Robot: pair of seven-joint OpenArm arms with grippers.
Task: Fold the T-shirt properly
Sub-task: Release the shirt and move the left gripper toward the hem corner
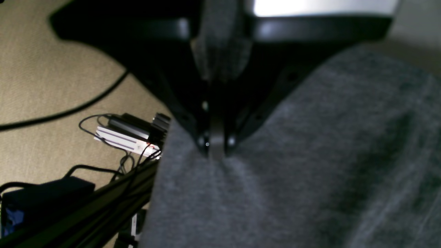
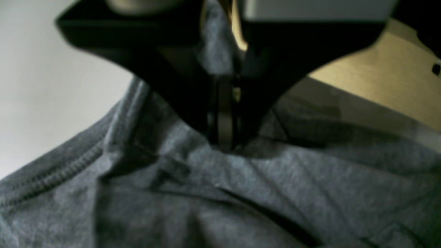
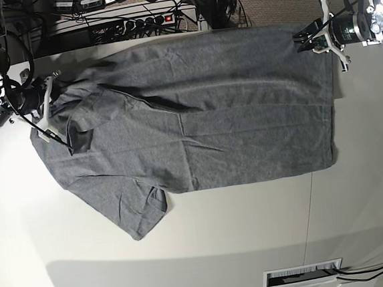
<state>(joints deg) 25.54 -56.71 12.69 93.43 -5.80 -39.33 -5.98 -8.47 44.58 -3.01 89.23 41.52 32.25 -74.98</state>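
bare table [image 3: 206, 236] below T-shirt [image 3: 209, 115], cables [image 3: 133, 17] behind

A pale off-white table [image 3: 206, 236] carries the scene; a heather-grey T-shirt [image 3: 196, 123] lies spread across its upper half, hem toward the right; one sleeve reaches toward the near edge.

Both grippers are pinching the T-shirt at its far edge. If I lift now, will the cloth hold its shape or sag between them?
The T-shirt will probably sag: it lies limp, with creases near the collar. The left gripper and right gripper hold far-apart spots, so the span between them likely droops. The loose near sleeve would probably trail and dangle.
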